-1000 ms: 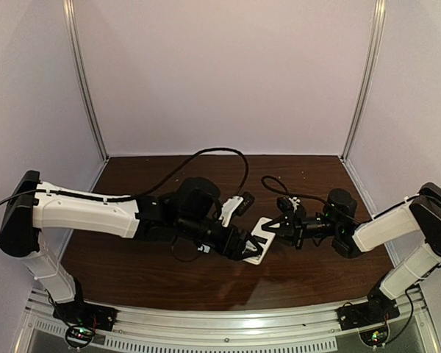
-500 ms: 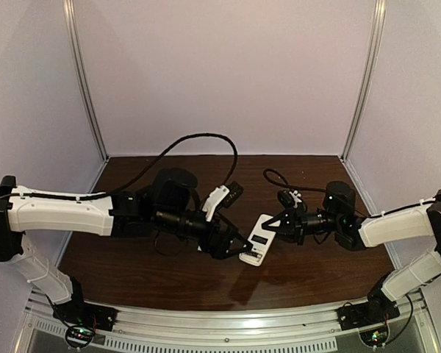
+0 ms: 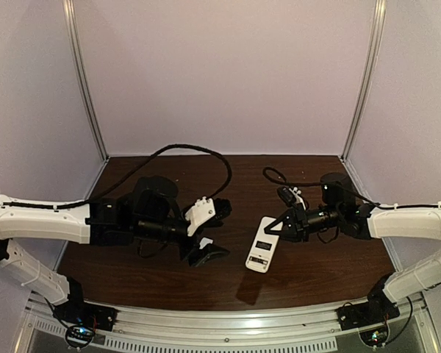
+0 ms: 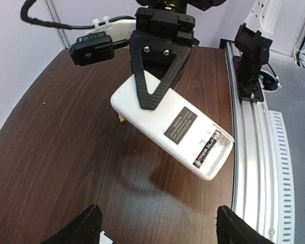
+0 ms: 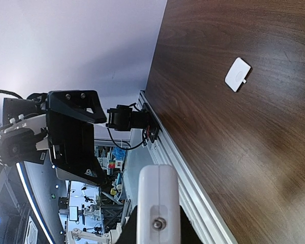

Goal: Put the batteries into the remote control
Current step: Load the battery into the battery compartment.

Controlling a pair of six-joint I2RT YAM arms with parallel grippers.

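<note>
Right tool (image 3: 284, 224): pinching the remote control (image 3: 262, 245) at its far end. One black finger (image 4: 153, 76) lies flat across the plain white back. In the right wrist view the handset runs edge-on out from between the tool's own fingers.

Remote control: held clear of the worktop (image 3: 316, 273), near its middle, back side up and tilted. In the left wrist view its shadow falls on the wood under it. The free end points toward the metal rail (image 4: 249, 152) at the near edge.

Battery recess (image 4: 217, 144): at the free end, uncovered. One dark battery (image 4: 205, 151) lies crosswise in it, and the slot beside it shows white plastic. A dark label (image 4: 180, 125) sits mid-back, between the recess and the pinch.

Small orange-tan bit (image 4: 121, 120): peeks out at the handset's edge near the pinch. Cannot tell what it is.

Left tool (image 3: 202, 252): fingers (image 4: 89, 226) spread wide, gripping nothing. It sits high over the worktop, left of the remote control and apart from it, facing the handset's back.

Cover piece (image 5: 238, 74): small white square, lying flat on the bare wood in the right wrist view, touching neither tool.
</note>
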